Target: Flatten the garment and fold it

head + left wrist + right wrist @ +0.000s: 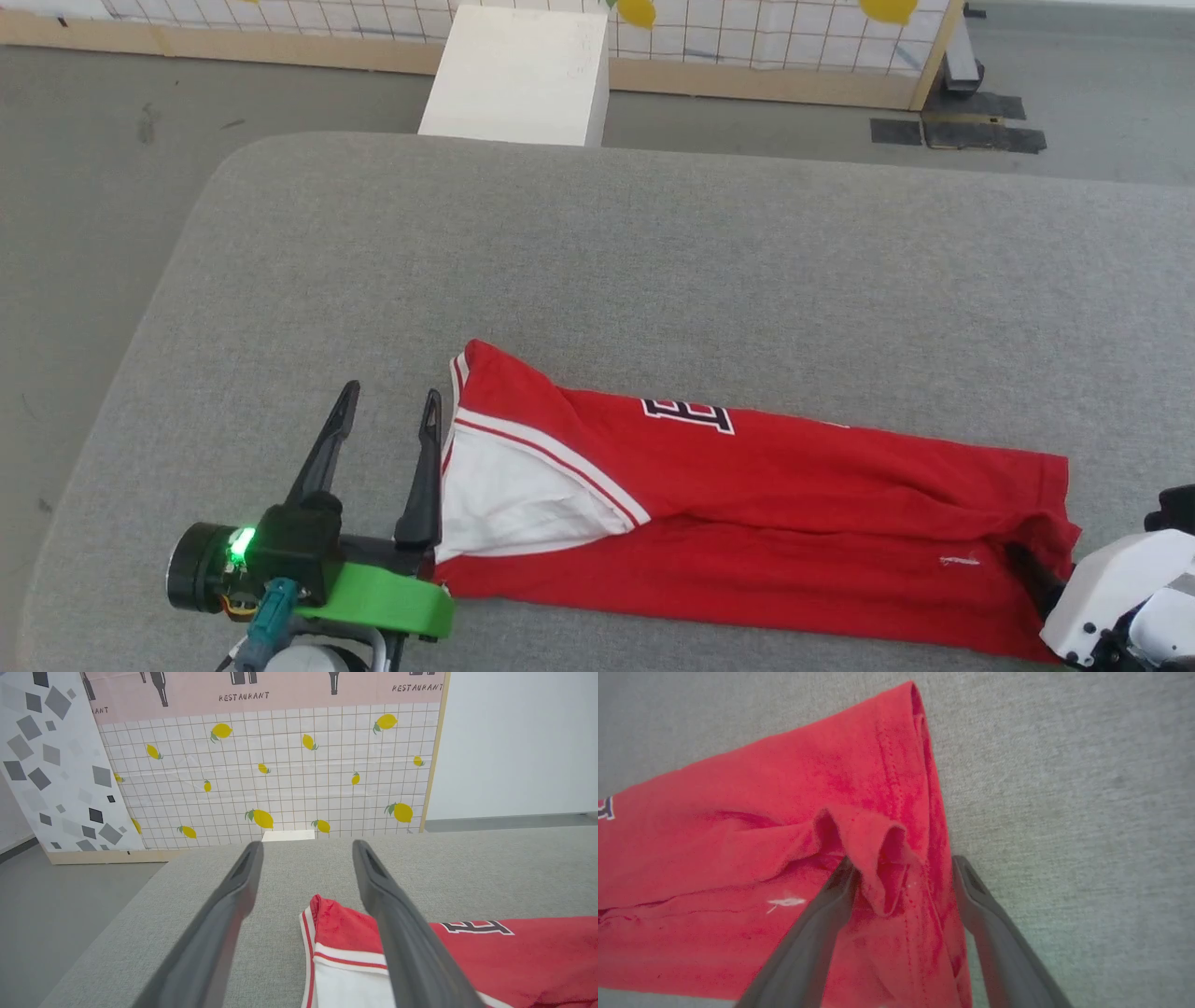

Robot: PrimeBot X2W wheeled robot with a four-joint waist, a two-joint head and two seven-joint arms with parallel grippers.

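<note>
From the head view, a red jersey-style garment (pixel 794 504) with a white sleeve and black lettering lies folded into a long band along the near edge of the grey fabric-covered table (pixel 653 252). The left tool (pixel 392 389) is released, fingers spread, just beside the sleeve end toward the near left corner. In the left wrist view, one finger passes in front of the striped sleeve trim. In the right wrist view, the right tool (pixel 905 859) is released too, its fingers straddling a raised pucker at the hem.
</note>
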